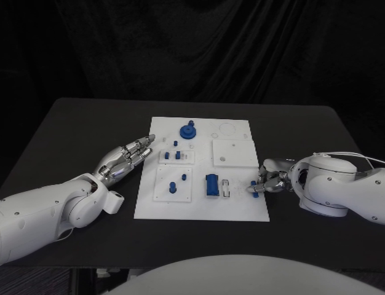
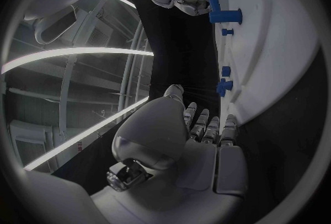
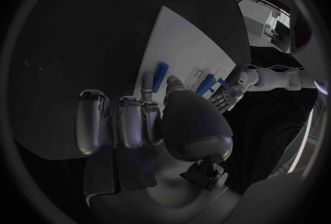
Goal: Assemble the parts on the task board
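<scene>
Black table (image 1: pixel 68 129) holds our white task board (image 1: pixel 232 212) mid-table | left hand (image 1: pixel 126 158) beside board, fingers straight, together, empty | right hand (image 1: pixel 268 178) maybe pinches small blue part (image 1: pixel 254 187) at board's right edge

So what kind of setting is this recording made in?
Most likely a lab or studio test bench, not a home or factory: a black table against dark drapes, a white task board with small blue parts, and ceiling light strips in the left wrist view.
</scene>
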Robot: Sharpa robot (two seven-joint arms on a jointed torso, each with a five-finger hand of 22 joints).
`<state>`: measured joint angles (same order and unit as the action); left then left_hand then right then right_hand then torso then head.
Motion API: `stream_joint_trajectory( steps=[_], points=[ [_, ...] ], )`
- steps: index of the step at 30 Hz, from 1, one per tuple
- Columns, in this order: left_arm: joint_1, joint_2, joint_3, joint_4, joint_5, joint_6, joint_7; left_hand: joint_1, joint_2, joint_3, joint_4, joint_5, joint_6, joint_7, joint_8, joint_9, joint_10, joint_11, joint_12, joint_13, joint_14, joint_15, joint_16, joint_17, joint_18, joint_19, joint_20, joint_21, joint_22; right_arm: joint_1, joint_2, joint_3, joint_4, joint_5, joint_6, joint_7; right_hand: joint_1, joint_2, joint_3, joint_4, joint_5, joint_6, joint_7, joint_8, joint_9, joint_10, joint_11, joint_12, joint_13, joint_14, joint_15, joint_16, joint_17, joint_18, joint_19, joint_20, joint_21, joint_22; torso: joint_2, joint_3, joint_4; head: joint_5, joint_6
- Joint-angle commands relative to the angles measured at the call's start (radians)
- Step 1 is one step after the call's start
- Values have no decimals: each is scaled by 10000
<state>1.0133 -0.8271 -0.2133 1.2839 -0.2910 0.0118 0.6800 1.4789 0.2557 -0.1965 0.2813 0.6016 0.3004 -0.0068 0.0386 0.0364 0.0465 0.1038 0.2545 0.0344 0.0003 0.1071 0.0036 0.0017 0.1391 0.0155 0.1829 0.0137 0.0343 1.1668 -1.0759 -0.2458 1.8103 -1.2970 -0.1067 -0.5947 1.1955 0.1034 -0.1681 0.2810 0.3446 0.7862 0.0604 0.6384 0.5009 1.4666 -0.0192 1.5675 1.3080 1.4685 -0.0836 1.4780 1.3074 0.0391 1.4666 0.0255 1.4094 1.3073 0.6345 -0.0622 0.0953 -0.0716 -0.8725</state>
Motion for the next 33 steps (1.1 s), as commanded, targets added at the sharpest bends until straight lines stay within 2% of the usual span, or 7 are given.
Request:
stream_joint_trajectory(
  steps=[1,4,7,13,18,23,33],
  points=[
    [-16,-4,7,37,18,66,1335,41,47,54,-17,0,5,52,-11,0,-10,86,-36,-8,-3,92,-36,-17,69,1,97,-19,7,-134,57,-28,-73,-88,-202,-66,260,-1,84,-86,320,63,48,-244,-242,1042,94,33,2628,600,72,-53,163,9,457,63,-4,2105,0,-5,-6,20,-2],
    [-17,-9,7,37,18,66,1326,45,46,57,-22,7,3,53,-11,-1,-11,89,-41,-9,-3,93,-36,-17,71,1,98,-19,8,-226,108,-27,-125,-88,-352,75,1111,-34,491,-539,1616,117,-13,-432,-391,1042,35,33,2628,593,29,-62,135,15,448,51,-16,2101,-2,-4,-9,39,-2],
    [-17,-8,7,31,18,69,1318,56,47,67,-32,24,7,56,-11,0,-10,96,-41,-8,-3,91,-36,-17,74,1,101,-19,7,-302,147,-27,-163,-88,-553,243,1684,-169,884,-882,2856,178,27,-632,-559,1042,63,33,2628,583,40,-80,93,15,439,35,-27,2098,-1,4,-8,54,-2],
    [-19,-1,7,14,18,72,1300,78,55,89,-51,52,15,65,-9,1,-9,111,-36,-8,-3,92,-36,-17,80,1,106,-20,5,-390,168,-27,-183,507,-1155,553,2227,-264,1503,-1312,3629,253,112,-876,-788,1042,132,33,2628,578,92,-87,68,8,441,73,-6,2105,1,3,5,40,-2],
    [-23,8,7,-2,18,75,1274,94,66,109,-64,67,25,75,-7,3,-8,131,-33,-7,-3,92,-36,-17,85,2,110,-19,6,-412,105,-25,-189,2009,-1726,823,2308,-322,1930,-1543,3862,202,221,-1052,-943,1042,227,33,2628,588,170,-57,121,0,448,133,25,2114,-3,2,-8,83,-2],
    [-29,14,7,-12,18,75,1259,107,77,128,-73,77,41,96,-3,5,-6,143,-27,-7,-3,91,-36,-17,89,3,113,-18,8,-410,-13,-23,-136,3661,-1966,1031,2291,-331,1988,-1563,3870,190,244,-1089,-975,1042,243,33,2628,592,185,-47,141,-3,453,145,37,2118,2,10,-14,97,-2],
    [-38,46,6,-35,18,69,1240,119,87,146,-82,84,69,130,3,9,-1,149,-11,-4,-3,90,-36,-17,94,3,116,-18,7,-28,-55,-19,91,6508,-1775,1245,2072,-378,2146,-1551,3700,156,301,-1235,-1114,1042,301,33,2628,586,238,-51,108,8,435,198,-2,2103,-2,11,-4,85,-2]
  ],
)
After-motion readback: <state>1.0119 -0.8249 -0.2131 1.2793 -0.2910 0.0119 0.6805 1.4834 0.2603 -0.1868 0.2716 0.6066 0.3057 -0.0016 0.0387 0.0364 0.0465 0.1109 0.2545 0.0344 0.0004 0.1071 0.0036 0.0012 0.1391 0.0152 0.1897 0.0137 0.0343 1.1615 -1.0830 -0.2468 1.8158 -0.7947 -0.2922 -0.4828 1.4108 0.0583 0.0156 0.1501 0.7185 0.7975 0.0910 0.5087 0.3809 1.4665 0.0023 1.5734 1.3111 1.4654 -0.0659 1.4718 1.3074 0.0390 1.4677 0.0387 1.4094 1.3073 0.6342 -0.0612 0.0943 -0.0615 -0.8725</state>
